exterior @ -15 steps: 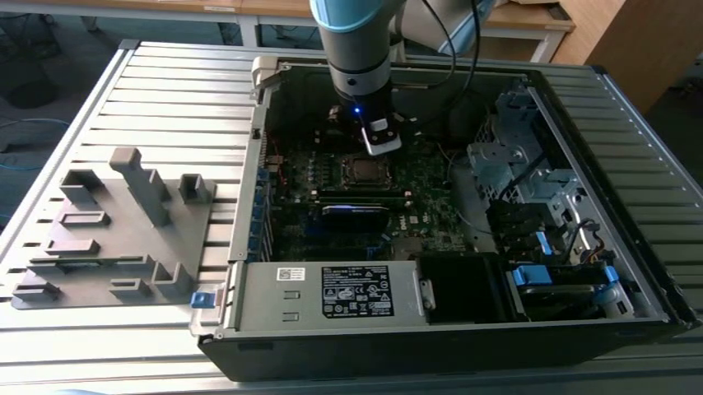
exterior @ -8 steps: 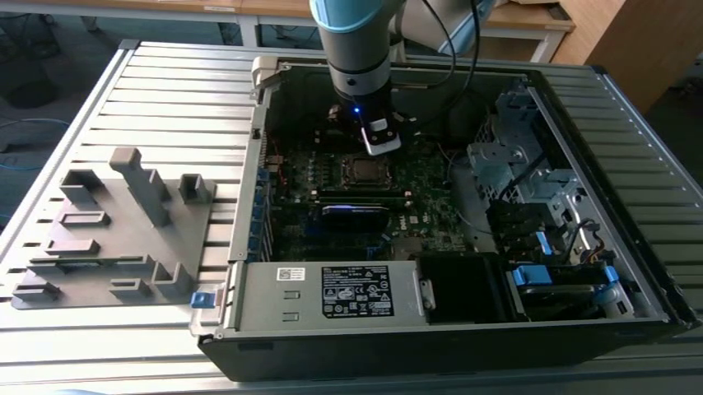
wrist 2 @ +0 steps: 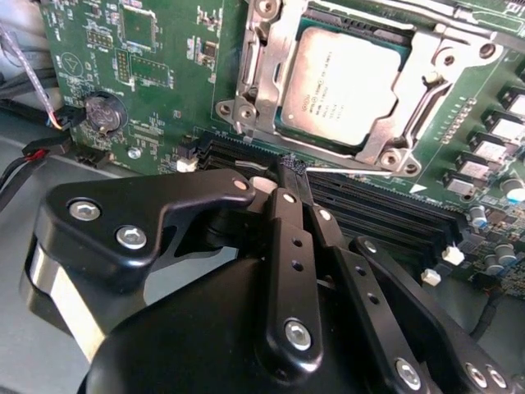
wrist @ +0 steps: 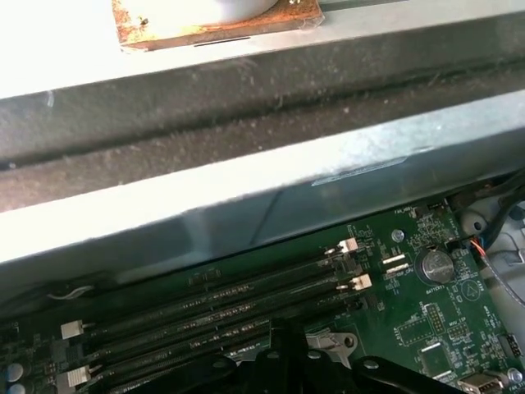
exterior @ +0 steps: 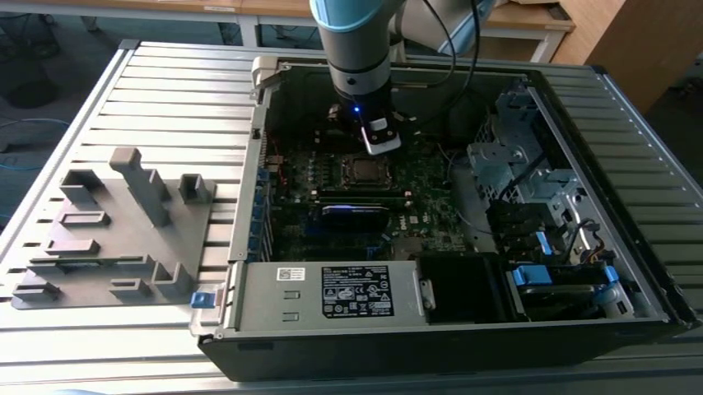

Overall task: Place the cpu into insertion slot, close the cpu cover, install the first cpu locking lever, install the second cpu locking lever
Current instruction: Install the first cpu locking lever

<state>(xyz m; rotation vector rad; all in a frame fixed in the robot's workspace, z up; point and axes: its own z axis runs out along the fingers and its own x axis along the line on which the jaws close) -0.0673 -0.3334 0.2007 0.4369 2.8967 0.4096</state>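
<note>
Already seated: the cpu [wrist 2: 343, 86] lay in the insertion slot [wrist 2: 279, 123], silver top up.
Cover: the cpu cover [wrist 2: 385, 148] was down around the chip, framing it.
Levers: a thin locking lever [wrist 2: 361, 174] ran along the socket edge nearest the claw; whether either was latched, cannot tell.
Claw: the claw [wrist 2: 291, 168] was pressed together, tips at that lever, holding nothing else.
Container: the computer case [exterior: 462, 329] sat open on the slatted tabletop [exterior: 165, 99], motherboard [exterior: 407, 189] inside.
Beside: grey fixture tray [exterior: 110, 230] near the tabletop's exterior-view left edge.
</note>
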